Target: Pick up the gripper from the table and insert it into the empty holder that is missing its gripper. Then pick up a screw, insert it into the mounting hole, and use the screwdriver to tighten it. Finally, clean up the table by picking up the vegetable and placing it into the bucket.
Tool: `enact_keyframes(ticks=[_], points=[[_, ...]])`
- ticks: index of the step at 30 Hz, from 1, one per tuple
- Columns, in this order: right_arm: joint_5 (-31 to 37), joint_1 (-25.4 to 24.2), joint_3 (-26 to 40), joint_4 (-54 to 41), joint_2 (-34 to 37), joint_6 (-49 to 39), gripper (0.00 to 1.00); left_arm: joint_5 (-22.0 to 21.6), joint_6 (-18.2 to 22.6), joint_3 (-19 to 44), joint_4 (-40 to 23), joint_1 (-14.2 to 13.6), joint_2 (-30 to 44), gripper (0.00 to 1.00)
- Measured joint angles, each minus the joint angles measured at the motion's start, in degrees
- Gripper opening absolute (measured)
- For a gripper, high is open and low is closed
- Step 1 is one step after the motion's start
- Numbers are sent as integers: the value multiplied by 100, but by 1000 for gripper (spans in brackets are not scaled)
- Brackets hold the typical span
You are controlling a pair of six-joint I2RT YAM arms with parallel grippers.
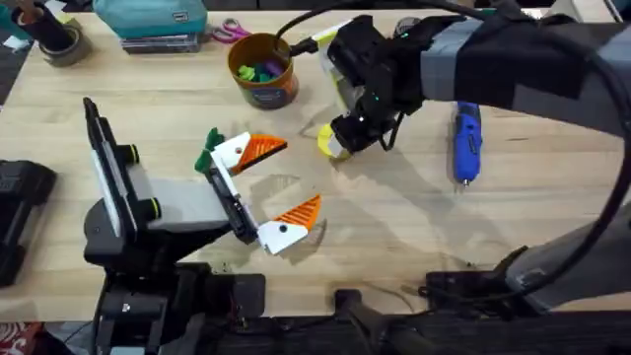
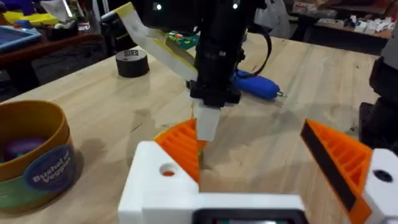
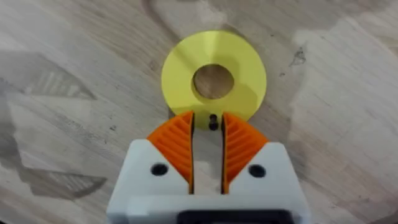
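Screw pickup looks to be the step in hand. Overhead, the right pincer (image 1: 347, 138) hangs over the yellow ring (image 1: 329, 144) on the counter (image 1: 394, 217), the screwdriver (image 1: 465, 144) lies well to its right, and the bucket (image 1: 262, 69) stands beyond; the left pincer (image 1: 271, 187) sits released, both orange tips mounted, the vegetable (image 1: 209, 150) just beside it. Left wrist view: wide-open pads (image 2: 181, 144), the right arm descending ahead. Right wrist view: pads nearly clenched on a small dark screw (image 3: 213, 122) at the ring's rim — pinch squarely and lift straight, so it doesn't tip out.
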Motion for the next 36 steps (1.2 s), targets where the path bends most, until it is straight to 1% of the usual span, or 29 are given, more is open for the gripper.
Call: enact_keyframes(ticks=[8,13,16,29,33,36], points=[[0,0,1,27,23,-1,197,0,0,0,0,0,0,986],[50,0,37,37,87,0,118,0,0,0,0,0,0,986],[121,0,39,41,94,-5,17,0,0,0,0,0,0,986],[177,15,110,-34,103,-2,6,0,0,0,0,0,0,986],[214,55,506,-455,103,-2,6,0,0,0,0,0,0,985],[232,87,1128,-1097,103,-2,6,0,0,0,0,0,0,986]])
